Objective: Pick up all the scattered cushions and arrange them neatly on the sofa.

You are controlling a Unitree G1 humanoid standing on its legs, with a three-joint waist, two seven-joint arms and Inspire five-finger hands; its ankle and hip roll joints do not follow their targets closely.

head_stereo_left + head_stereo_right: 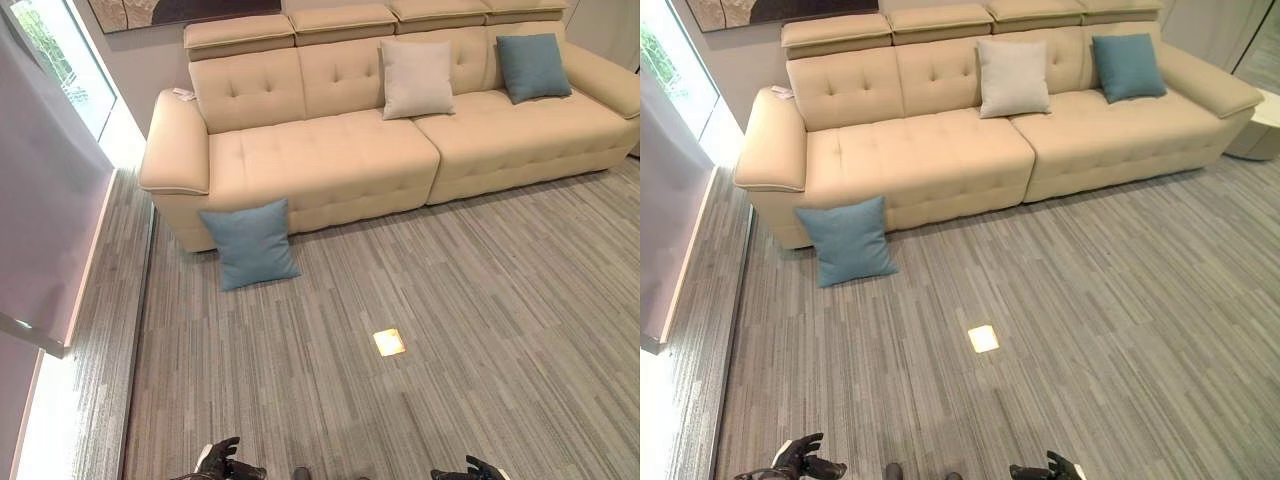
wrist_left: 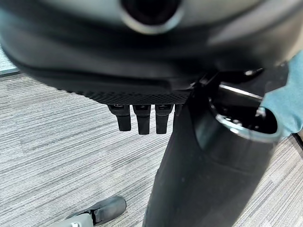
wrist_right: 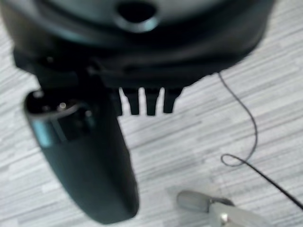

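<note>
So in the left eye view we've got the big cream sofa along the back wall with two cushions already sitting on it: a beige cushion propped upright against the backrest around the middle, and a blue cushion leaning on the backrest further toward the right end, well apart from the beige one. The one still on the grey striped floor is the second blue cushion, standing tilted against the front of the sofa just below its left armrest. There's a small bright square patch on the floor too. Down at the bottom edge we see the left hand and the right hand, both far from any cushion. Right eye view, same layout, plus a white side table at the right edge. In the left wrist view our left hand's fingers hang straight and loose over the floor, holding nothing, with a bit of blue showing at the edge. Right wrist view, same deal: fingers relaxed and empty above bare floor.
</note>
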